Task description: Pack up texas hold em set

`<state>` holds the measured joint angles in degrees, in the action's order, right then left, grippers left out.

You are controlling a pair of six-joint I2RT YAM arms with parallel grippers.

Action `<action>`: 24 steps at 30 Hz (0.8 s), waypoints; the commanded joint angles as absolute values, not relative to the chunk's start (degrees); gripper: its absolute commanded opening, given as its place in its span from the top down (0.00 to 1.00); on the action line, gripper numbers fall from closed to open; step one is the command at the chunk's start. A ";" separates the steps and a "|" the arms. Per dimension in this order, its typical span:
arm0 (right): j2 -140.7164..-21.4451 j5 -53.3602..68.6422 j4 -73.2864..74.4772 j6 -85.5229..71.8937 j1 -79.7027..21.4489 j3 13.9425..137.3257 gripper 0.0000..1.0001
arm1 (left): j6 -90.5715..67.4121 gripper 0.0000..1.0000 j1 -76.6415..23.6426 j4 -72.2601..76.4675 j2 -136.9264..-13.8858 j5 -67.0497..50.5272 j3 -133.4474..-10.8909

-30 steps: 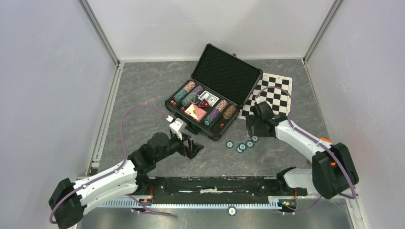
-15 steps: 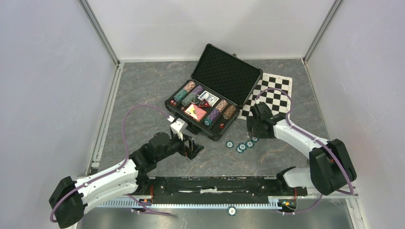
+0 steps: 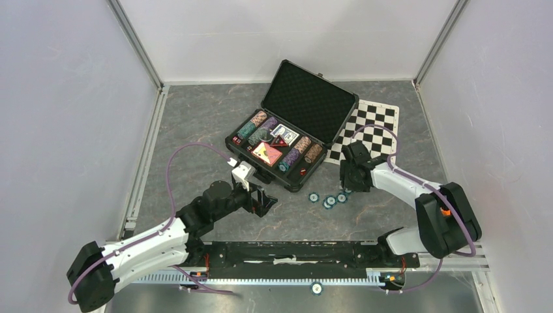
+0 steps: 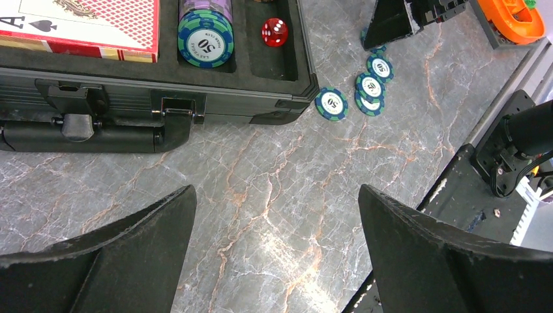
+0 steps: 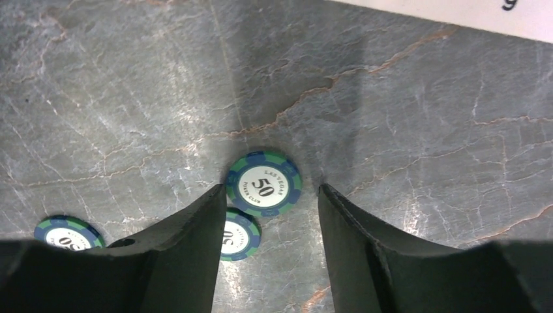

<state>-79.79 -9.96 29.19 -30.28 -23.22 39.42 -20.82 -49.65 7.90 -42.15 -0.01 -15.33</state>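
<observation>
The black case (image 3: 306, 104) lies open at the table's middle, its tray holding chip stacks (image 3: 261, 127), a blue deck and a red deck (image 3: 267, 154). Several teal chips (image 3: 331, 199) lie loose on the table to the right of its front corner. My right gripper (image 3: 351, 189) points down over them. In the right wrist view a "50" chip (image 5: 263, 183) lies flat between the fingertips of the right gripper (image 5: 270, 190); the jaws stand apart, the left tip at the chip's edge. My left gripper (image 4: 274, 195) hangs open over bare table before the case's latches (image 4: 179, 104).
The chequered mat (image 3: 373, 127) lies right of the case, behind the right gripper. An orange piece (image 4: 512, 16) sits at the far right. A red die (image 4: 274, 31) rests in the tray's corner slot. One stray chip (image 3: 316, 287) lies on the front rail.
My right gripper has come down a little towards the loose chips and its jaws have narrowed around one. The left arm has not moved.
</observation>
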 commanded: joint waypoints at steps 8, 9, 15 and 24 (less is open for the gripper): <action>-78.84 -8.25 26.38 -33.79 -21.05 36.39 0.48 | -19.42 0.00 -49.88 10.28 -40.94 1.14 -16.00; -78.51 -8.20 26.45 -33.81 -21.01 36.47 0.48 | -19.42 0.00 -49.92 10.28 -40.95 1.11 -16.00; -76.76 -7.70 27.94 -33.59 -21.00 37.87 0.48 | -19.41 0.00 -49.92 9.93 -40.95 1.36 -16.08; -75.88 -8.41 29.82 -32.75 -21.01 39.09 0.48 | -19.42 0.00 -49.92 9.91 -40.68 1.32 -16.00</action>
<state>-77.69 -8.01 28.25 -32.56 -21.15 37.98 -20.82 -49.65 7.86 -41.36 0.01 -15.33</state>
